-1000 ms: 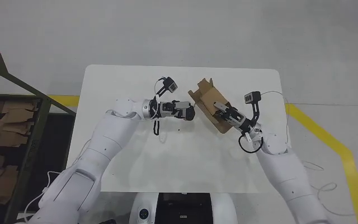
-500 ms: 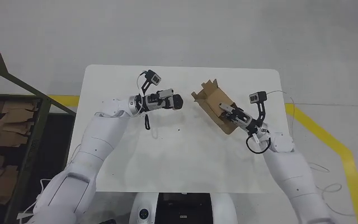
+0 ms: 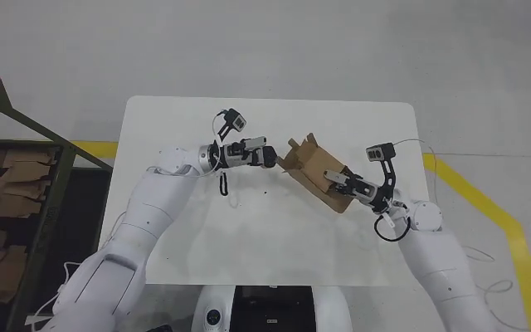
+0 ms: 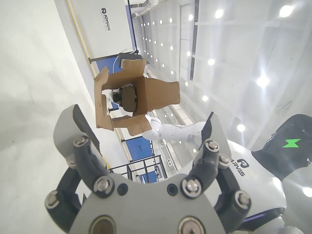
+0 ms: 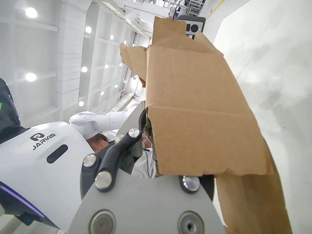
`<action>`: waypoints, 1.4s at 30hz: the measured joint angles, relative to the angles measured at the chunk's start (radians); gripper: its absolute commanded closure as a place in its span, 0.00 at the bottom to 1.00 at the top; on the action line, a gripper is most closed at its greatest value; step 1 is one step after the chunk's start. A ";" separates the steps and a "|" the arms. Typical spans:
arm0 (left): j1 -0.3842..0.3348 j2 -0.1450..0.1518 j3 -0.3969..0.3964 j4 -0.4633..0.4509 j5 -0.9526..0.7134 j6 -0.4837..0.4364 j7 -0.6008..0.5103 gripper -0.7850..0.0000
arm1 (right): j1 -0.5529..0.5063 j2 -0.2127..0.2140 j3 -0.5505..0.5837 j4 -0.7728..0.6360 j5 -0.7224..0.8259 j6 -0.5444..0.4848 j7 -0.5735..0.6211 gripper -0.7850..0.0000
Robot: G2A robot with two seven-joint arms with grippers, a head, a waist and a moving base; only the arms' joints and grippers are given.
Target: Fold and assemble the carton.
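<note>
One carton [image 3: 318, 168], one table [image 3: 207, 249].

A: Entry one, light level?
B: Bright, even, overhead. In the top view the table [image 3: 249, 249] around the carton [image 3: 314, 164] reads flat white. Shadows under the carton are faint and soft-edged.
A: Entry two, sources?
B: Rows of ceiling lamps [image 4: 262, 81] behind the carton in both wrist views. The nearer ones flare into haloed spots.
A: Entry three, glare?
B: The table beside the carton is nearly washed out, with pale grey patches. The carton's inner faces are darker than its outer ones.
A: Entry four, distortion?
B: Wide-angle bending. The yellow floor line [image 4: 78, 30] beyond the carton curves.
</note>
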 measured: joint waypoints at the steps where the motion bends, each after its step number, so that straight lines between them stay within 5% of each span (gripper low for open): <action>1: -0.001 -0.003 0.007 -0.001 -0.001 0.001 -0.004 0.00 | -0.001 0.000 -0.002 -0.003 -0.005 0.000 0.000 1.00; 42: -0.004 -0.026 0.059 -0.065 -0.014 0.041 -0.071 0.00 | -0.002 0.009 -0.055 -0.021 -0.001 -0.005 -0.006 1.00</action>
